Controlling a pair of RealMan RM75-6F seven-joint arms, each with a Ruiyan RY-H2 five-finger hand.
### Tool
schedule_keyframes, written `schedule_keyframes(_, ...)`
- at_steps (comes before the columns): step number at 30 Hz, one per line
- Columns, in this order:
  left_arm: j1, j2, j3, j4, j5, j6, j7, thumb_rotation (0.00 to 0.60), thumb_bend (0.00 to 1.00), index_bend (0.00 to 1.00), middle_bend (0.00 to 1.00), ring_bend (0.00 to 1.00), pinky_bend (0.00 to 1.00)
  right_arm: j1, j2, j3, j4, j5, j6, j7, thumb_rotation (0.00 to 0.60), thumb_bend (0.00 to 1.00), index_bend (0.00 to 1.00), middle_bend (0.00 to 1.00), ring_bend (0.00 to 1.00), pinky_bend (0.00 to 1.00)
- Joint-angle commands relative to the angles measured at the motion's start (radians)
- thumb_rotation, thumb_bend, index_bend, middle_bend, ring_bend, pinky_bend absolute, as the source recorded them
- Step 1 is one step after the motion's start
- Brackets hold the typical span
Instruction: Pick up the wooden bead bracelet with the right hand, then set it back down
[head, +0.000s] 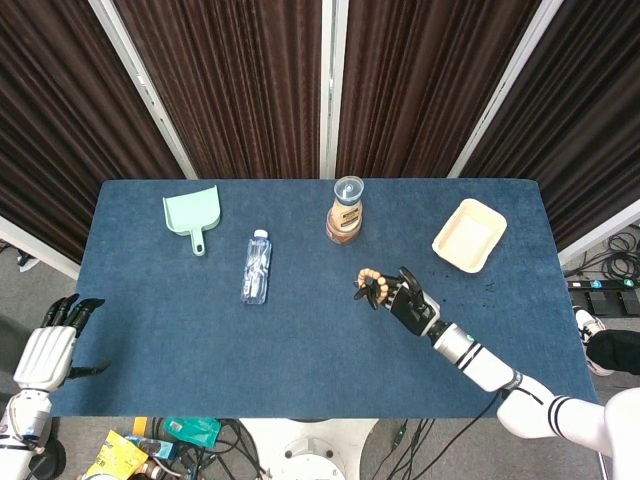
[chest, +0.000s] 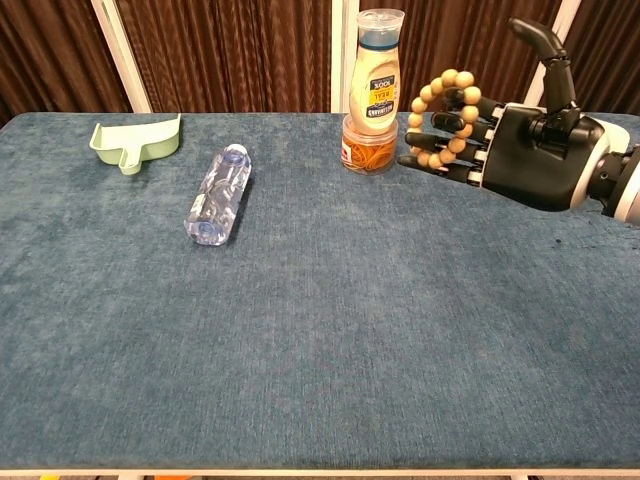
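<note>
Above the blue table (chest: 300, 330), right of centre: right hand (chest: 525, 150), fingers partly curled and thumb raised, with the wooden bead bracelet (chest: 443, 118) looped around the fingers, clear of the cloth. Just behind it: sauce bottle (chest: 375, 85). Left half: water bottle (chest: 218, 195) lying flat; green dustpan (chest: 135, 140). Off the table's near-left corner: left hand (head: 50, 350), fingers extended, holding nothing.

Our right hand (chest: 520, 150) hangs above the tabletop's right-center, arm reaching in from the near right corner, fingers (chest: 445, 160) partly curled, thumb raised, wooden bead bracelet (chest: 445, 115) looped over them. Our left hand (head: 48, 350) sits off the left edge, fingers apart, holding nothing.
</note>
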Motion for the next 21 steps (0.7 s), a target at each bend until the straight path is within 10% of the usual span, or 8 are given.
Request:
schedule_keyframes(1, -0.001, -0.001, 0.001, 0.002, 0.001, -0.001, -0.001, 0.6, 0.0, 0.15, 0.13, 0.0, 0.0, -0.002, -0.001, 0.0, -0.003, 0.007, 0.0, -0.012, 0.229, 0.23, 0.64, 0.67, 0.37, 0.04)
schedule_keyframes(7, -0.002, -0.001, 0.002, 0.007, 0.002, -0.004, -0.004, 0.6, 0.0, 0.15, 0.13, 0.0, 0.0, -0.001, -0.002, -0.001, -0.012, 0.014, -0.002, -0.042, 0.489, 0.23, 0.65, 0.68, 0.38, 0.05)
schedule_keyframes(21, 0.001, -0.007, 0.002, 0.018, 0.001, 0.0, -0.012, 0.6, 0.0, 0.15, 0.13, 0.0, 0.0, -0.004, -0.012, 0.0, -0.006, 0.016, 0.009, -0.119, 0.436, 0.4, 0.66, 0.68, 0.38, 0.05)
